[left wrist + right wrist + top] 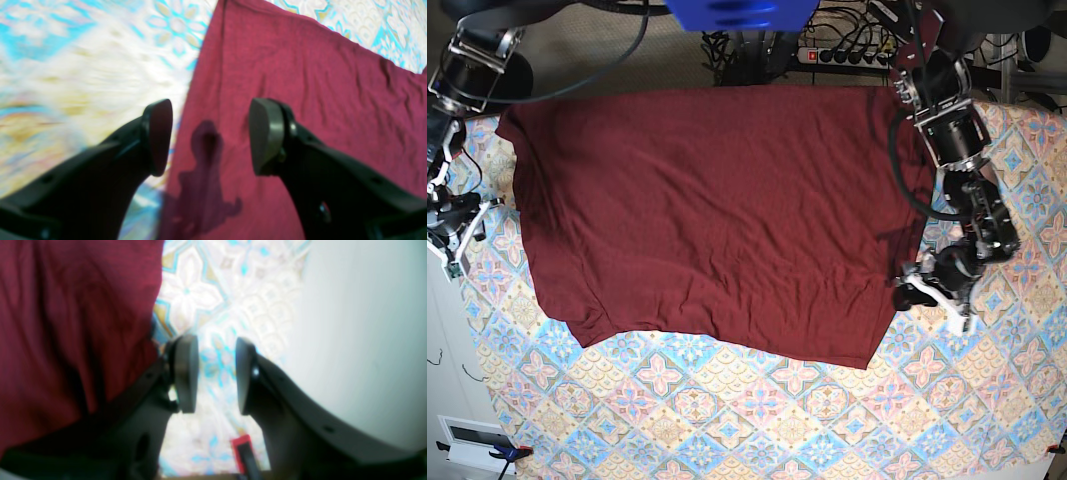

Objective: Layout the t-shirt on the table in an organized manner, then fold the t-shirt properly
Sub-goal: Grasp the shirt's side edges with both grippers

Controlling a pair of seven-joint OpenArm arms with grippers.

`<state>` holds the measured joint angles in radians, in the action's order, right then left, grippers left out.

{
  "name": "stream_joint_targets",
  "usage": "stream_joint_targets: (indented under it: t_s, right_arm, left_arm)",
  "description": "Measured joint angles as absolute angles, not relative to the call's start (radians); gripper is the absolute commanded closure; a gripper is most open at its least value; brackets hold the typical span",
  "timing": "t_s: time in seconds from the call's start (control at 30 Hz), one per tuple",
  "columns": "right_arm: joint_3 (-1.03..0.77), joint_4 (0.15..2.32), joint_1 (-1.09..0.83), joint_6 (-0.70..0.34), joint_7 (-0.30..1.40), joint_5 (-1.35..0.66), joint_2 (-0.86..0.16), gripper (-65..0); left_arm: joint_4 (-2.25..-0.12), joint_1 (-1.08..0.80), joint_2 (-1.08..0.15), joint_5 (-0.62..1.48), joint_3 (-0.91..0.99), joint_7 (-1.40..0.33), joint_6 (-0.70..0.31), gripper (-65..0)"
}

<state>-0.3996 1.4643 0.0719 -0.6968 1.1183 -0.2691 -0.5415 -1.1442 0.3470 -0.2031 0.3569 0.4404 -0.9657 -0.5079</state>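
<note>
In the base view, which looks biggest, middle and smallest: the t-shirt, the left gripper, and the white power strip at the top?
1. t-shirt, by far the biggest.
2. left gripper, middle.
3. power strip, smallest.

The t-shirt is a thin, matt maroon knit cloth, soft and finely creased, with no sheen. The surface wears a smooth printed cloth of pastel diamond tiles, flat and faintly glossy where light strikes it. The left pincer is black matt plastic with dull, smooth rubbery pads; the right pincer looks the same.
</note>
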Motion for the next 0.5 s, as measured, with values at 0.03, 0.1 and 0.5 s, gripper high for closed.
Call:
stream_joint_targets:
  t_s: [0.03,0.1,0.5]
  right_arm:
    - [-0.393,1.450,0.090,-0.702,1.111,-0.261,-0.532,-17.9]
    - [-0.392,1.430,0.118,-0.703,1.099,-0.242,-0.511,-18.0]
    - [-0.392,1.406,0.136,-0.702,1.106,-0.218,-0.450,-17.9]
  left_arm:
    - [-1.101,0.365,-0.191,0.347,0.440,-0.930,-0.505,-36.3]
    - [-1.017,0.393,-0.173,0.329,0.440,-0.847,-0.455,-36.3]
    - [-0.706,0.505,-0.147,0.334,0.434,-0.592,-0.317,-44.7]
